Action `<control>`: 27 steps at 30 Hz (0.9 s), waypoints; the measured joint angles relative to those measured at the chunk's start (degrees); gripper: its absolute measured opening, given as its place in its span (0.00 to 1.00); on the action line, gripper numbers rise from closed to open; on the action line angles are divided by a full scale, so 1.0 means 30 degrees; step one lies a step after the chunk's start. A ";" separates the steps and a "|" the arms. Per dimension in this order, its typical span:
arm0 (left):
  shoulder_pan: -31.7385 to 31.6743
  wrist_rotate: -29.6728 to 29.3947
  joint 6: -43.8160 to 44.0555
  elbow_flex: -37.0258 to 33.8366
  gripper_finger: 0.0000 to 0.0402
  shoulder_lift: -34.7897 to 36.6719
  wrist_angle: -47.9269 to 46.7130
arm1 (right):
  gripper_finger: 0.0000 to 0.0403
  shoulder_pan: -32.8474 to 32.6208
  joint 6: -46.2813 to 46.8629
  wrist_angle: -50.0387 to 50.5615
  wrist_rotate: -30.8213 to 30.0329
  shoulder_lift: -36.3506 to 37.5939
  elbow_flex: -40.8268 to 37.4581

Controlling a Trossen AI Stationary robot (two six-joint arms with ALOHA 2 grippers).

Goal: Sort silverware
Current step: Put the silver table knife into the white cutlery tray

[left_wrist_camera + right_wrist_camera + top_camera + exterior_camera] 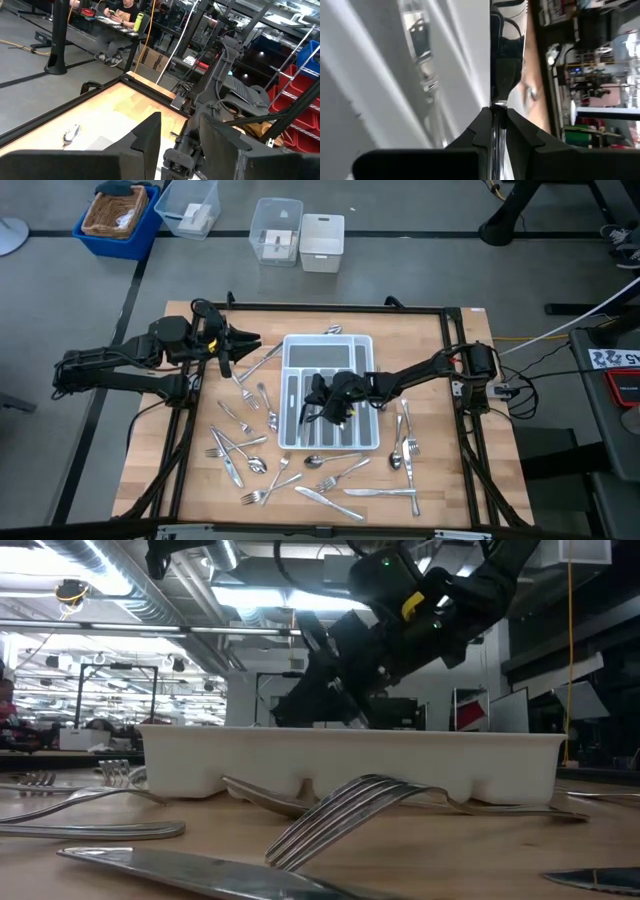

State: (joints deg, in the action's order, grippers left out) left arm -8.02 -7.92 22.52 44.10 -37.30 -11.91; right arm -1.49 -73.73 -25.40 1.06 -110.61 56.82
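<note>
The white tray (328, 392) with grey-lined slots lies mid-table, and some slots hold silverware. More silverware lies loose on the wood to the tray's left (250, 420), near side (330, 472) and right (405, 435). A fork (340, 808) and a knife (200, 870) lie close to the low camera. My right gripper (318, 398) reaches in from the table's right over the tray's left slots, shut on a shiny flat piece of silverware (506, 45). My left gripper (240, 345) hangs open above the table's far left with nothing between its fingers (150, 137). My right gripper (495, 112) pinches the shiny piece partway along between its two fingertips. The fingers slant down from the table's right and the piece runs crosswise to them, over the tray's slots. Whether its far end rests in the tray I cannot tell.
A black frame (455, 370) borders the table. Beyond the far edge stand a blue basket (118, 215) and clear and white bins (275, 230) on the floor. A spoon (333, 330) lies by the far edge. A person (120, 10) sits far behind.
</note>
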 joint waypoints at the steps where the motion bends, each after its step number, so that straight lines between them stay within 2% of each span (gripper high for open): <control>1: -0.0003 0.0000 0.0000 0.0000 0.31 0.0000 0.0003 | 0.11 -0.0003 -0.0038 0.0280 -0.0062 0.0000 0.0000; 7: -0.0002 0.0000 0.0000 0.0000 0.31 0.0000 0.0002 | 0.15 -0.0015 -0.0060 0.1693 -0.0181 0.0000 0.0000; 16: -0.0003 0.0000 0.0000 0.0000 0.31 0.0007 0.0003 | 0.18 -0.0003 -0.0031 0.1864 -0.0363 0.0023 0.0000; 23: -0.0003 -0.0021 0.0000 0.0000 0.31 0.0007 0.0011 | 0.32 -0.0003 -0.0031 0.1831 -0.0587 0.0071 0.0029; 27: -0.0003 -0.0073 0.0567 0.0011 0.31 -0.0135 0.0058 | 0.37 -0.0033 0.0056 0.1031 -0.2071 0.0109 0.0022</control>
State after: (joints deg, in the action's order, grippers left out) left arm -8.03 -8.14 24.22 44.13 -37.70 -11.74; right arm -1.58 -73.56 -22.30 -5.16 -110.28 56.88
